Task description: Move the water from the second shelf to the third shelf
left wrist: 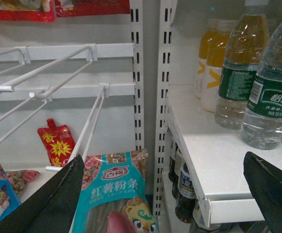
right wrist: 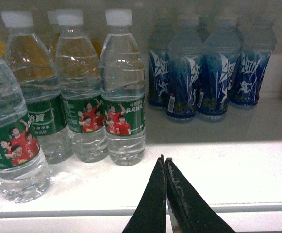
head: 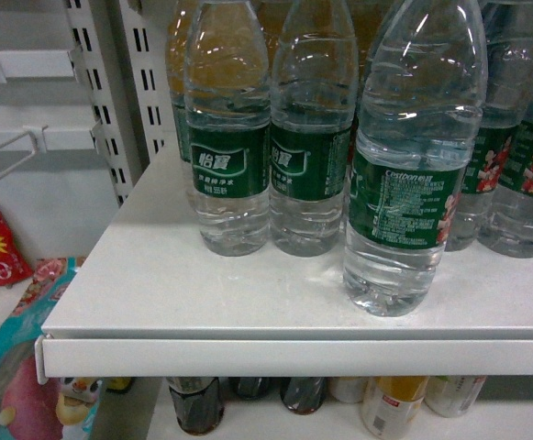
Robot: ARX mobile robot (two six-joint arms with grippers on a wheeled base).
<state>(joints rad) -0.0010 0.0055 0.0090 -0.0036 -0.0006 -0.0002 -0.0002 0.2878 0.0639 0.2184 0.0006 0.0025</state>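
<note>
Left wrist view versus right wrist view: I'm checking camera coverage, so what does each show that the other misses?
Only the left wrist view shows the wire hooks, the red pouch, the teal noodle packet, the dark bottles under the shelf, and the open left hand. Only the right wrist view shows the blue-labelled bottles and the shut right hand. Both show green-labelled water bottles on the white shelf.

head close above shelf (head: 248,302); both wrists level, sharing its water bottles (right wrist: 124,87)
</note>
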